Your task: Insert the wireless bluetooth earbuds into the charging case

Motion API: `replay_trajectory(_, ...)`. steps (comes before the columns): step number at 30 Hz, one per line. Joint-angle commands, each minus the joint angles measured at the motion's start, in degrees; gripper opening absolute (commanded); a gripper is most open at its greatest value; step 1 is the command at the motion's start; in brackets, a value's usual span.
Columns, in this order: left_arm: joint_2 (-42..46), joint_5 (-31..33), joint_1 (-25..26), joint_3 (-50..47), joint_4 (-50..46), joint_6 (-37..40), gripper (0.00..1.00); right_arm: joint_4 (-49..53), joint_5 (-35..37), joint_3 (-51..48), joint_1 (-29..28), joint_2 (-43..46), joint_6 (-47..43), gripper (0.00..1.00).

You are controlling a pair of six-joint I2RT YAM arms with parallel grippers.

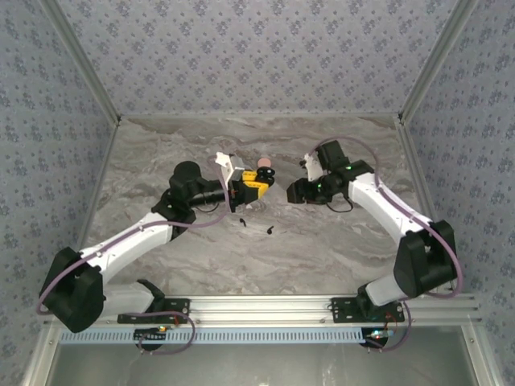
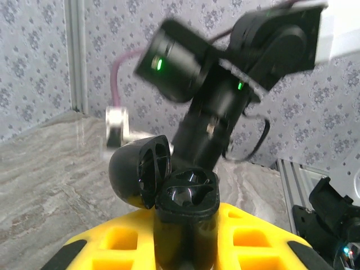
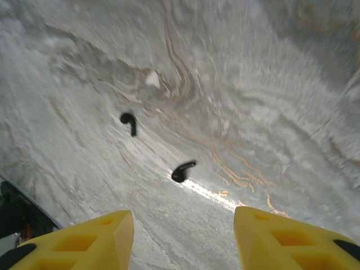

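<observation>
Left tool point(image 2: 185, 247) is seen pinching the case point(image 2: 185, 208) between its yellow fingers point(image 2: 140, 216). The lid point(image 2: 138, 169) is swung open and both wells are exposed. Right tool point(image 3: 183, 225) is spread wide and carries nothing. It hangs over the bench point(image 3: 270, 84), where two black earbuds point(image 3: 183, 170) lie apart from each other, the farther earbud point(image 3: 129, 121) off to one side.

The step in hand is judged to be the pick of a first earbud. The nearer one is best taken. The fingers should be brought down on either side of its bulb and closed gently, so that so small a piece is not flicked away. The stem should be left free of the grip so that it can be led into a well. The case should be kept steady, with its mouth offered toward the right tool.

The wells are dark and glossy, so it cannot be told which suits which earbud. The lower part of the case is hidden between the fingers. From above, a pale pink round piece beyond the left tool is too small to be identified. The right wrist view is blurred, and its finger bases are cut off by the frame.
</observation>
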State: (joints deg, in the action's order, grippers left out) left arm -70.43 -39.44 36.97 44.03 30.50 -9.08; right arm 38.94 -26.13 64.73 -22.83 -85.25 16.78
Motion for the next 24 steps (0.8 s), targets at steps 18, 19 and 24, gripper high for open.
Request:
replay_trajectory(18, 9.4, 6.9, -0.2, -3.4, -0.9, 1.4, 0.23, -1.3, 1.8, 1.3, -11.4, -16.2, 1.9, 0.21)
replay_trajectory(19, 9.7, 7.0, -0.2, -3.6, -0.9, 1.4, 0.23, -1.8, 2.1, 0.9, -11.8, -16.5, 2.2, 0.20)
replay_trajectory(24, 10.6, 7.4, -0.2, -4.0, -1.5, 1.5, 0.23, -3.2, 3.4, -0.2, -13.2, -17.2, 3.6, 0.17)
